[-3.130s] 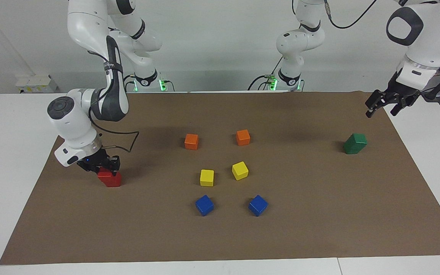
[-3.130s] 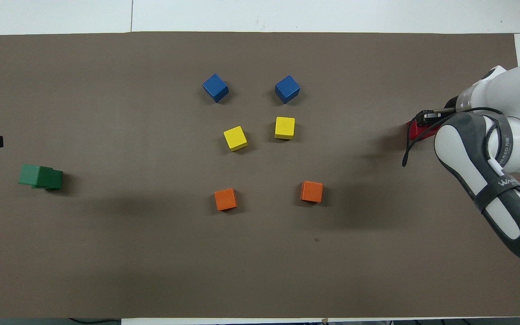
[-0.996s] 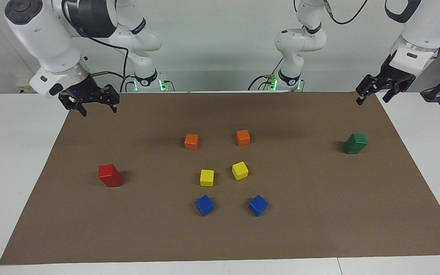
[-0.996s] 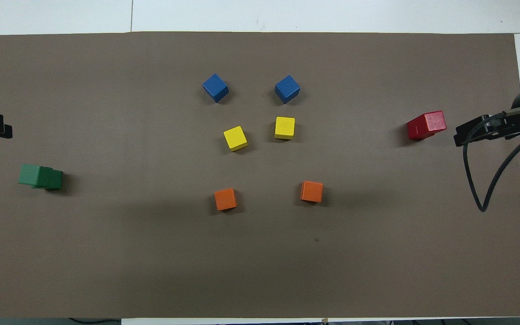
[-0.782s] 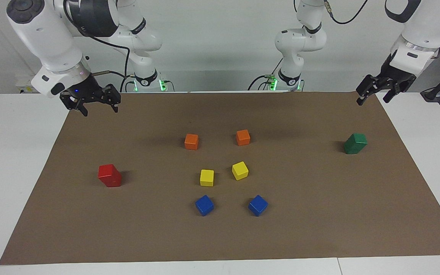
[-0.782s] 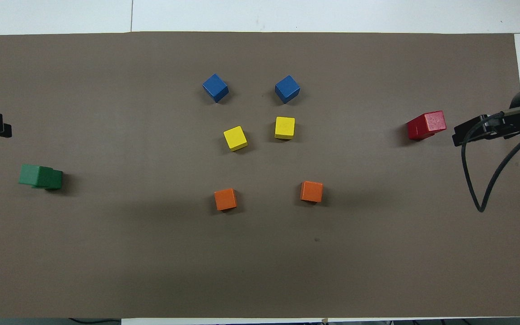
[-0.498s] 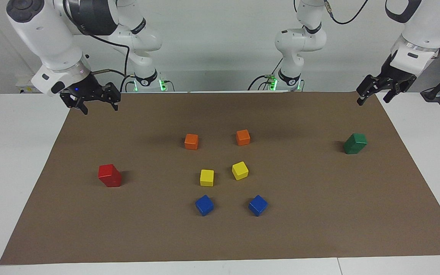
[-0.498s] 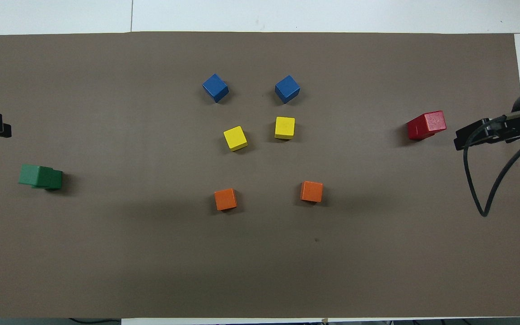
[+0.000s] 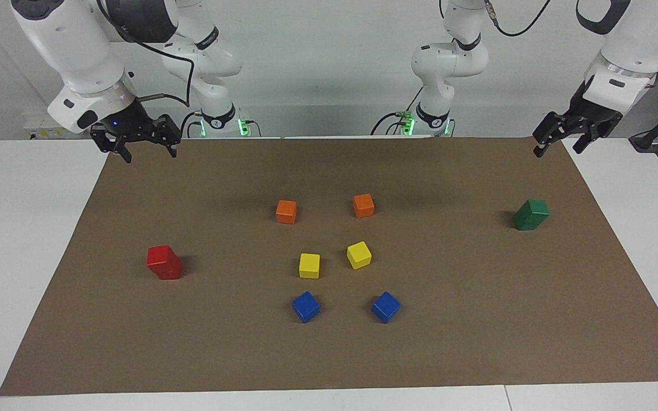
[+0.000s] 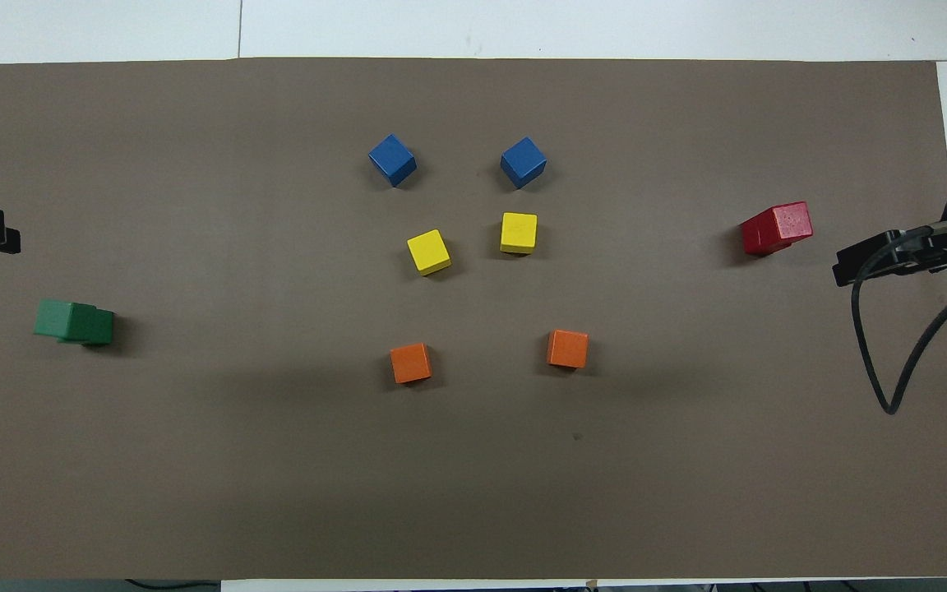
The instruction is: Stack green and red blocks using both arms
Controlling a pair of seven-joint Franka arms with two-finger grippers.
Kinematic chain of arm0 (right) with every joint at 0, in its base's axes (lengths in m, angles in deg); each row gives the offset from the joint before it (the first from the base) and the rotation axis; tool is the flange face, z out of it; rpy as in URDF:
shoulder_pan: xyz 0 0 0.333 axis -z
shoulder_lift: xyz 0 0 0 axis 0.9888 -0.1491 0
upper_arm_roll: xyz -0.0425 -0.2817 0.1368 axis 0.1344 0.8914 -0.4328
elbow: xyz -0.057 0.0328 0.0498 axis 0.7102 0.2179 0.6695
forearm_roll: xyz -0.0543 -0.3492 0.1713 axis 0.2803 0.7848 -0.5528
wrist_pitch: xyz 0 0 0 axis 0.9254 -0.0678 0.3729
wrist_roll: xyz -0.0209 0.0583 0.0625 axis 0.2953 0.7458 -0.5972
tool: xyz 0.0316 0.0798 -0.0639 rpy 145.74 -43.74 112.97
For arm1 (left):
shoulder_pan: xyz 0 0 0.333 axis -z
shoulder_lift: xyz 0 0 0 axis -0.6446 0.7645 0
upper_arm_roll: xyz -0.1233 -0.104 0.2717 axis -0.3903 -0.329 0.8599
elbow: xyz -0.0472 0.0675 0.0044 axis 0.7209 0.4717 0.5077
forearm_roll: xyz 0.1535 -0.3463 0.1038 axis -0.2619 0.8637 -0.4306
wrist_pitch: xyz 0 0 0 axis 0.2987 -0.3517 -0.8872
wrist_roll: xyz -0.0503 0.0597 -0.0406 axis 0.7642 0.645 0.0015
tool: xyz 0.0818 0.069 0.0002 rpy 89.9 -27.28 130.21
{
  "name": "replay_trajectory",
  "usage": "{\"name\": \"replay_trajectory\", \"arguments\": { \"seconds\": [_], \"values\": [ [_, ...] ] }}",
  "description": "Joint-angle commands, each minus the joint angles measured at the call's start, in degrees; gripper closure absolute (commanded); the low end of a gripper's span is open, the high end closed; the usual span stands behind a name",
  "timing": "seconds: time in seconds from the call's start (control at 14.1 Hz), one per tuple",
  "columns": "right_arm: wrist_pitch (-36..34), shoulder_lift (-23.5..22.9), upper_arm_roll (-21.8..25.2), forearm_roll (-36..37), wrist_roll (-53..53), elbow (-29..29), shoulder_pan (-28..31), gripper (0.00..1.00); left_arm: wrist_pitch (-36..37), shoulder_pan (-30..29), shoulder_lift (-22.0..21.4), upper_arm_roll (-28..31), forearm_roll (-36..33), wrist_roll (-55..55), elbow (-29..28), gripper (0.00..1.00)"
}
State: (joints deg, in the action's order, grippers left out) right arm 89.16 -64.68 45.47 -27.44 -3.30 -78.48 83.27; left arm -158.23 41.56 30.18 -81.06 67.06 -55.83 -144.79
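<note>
Both stacks look done: red stack [image 9: 164,262] at 9, green stack [image 9: 531,214] at 3. I park right gripper [image 9: 145,153] and left gripper [image 9: 557,144] high, both spread, empty, w/o nudging.

Red stack [image 9: 164,262]: 2 glossy red cubes, one on the other, top one skewed a bit off the lower, standing on the mat twd the right arm's end. Green stack [image 9: 531,214]: 2 dark green cubes, also one atop the other, slightly offset, twd the left arm's end. Both stacks well apart, free of any grip.
</note>
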Motion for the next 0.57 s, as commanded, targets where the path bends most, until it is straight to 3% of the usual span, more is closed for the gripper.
{"name": "replay_trajectory", "arguments": {
  "seconds": [0.0, 0.5],
  "values": [
    [0.99, 1.12, -0.33, -0.48, 0.71, -1.53, 0.27, 0.00, 2.09, -0.55, 0.52, -0.59, -2.37, 0.36, 1.39, 0.00],
    [1.17, 1.12, -0.33, -0.40, 0.70, -1.62, 0.27, 0.00, 1.65, -0.46, 0.52, -0.68, -1.85, 0.45, 1.30, 0.00]
  ]
}}
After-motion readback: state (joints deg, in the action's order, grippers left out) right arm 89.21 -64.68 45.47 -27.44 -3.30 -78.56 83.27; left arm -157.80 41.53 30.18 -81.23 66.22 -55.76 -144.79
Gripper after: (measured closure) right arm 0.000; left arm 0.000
